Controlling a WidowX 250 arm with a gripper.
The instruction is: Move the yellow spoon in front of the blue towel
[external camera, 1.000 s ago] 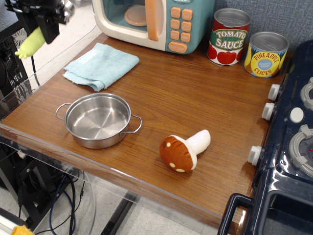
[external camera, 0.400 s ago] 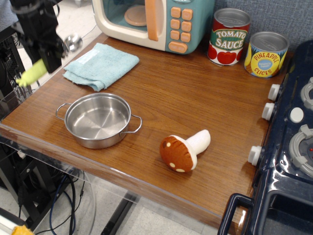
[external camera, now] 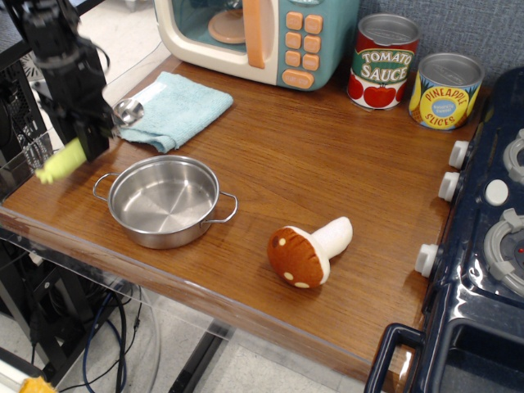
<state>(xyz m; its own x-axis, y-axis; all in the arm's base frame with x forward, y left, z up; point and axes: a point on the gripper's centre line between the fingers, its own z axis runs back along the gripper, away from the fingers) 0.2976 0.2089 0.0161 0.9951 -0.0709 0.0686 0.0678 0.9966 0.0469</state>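
Observation:
My black gripper (external camera: 88, 135) is shut on the yellow spoon (external camera: 64, 162) at the table's left edge. The pale yellow-green handle sticks out to the lower left, and the silver bowl (external camera: 128, 110) shows to the upper right, over the near-left corner of the blue towel (external camera: 173, 107). The spoon is held tilted, just above the wood, to the left of the steel pot (external camera: 165, 201). The towel lies flat in front of the toy microwave.
A toy microwave (external camera: 262, 37) stands at the back. A tomato sauce can (external camera: 385, 61) and a pineapple can (external camera: 444, 91) stand at the back right. A plush mushroom (external camera: 307, 250) lies front centre. A toy stove (external camera: 483, 246) borders the right.
My gripper has come down and slightly right with the spoon, from above the table's left edge to just over the towel's near-left corner.

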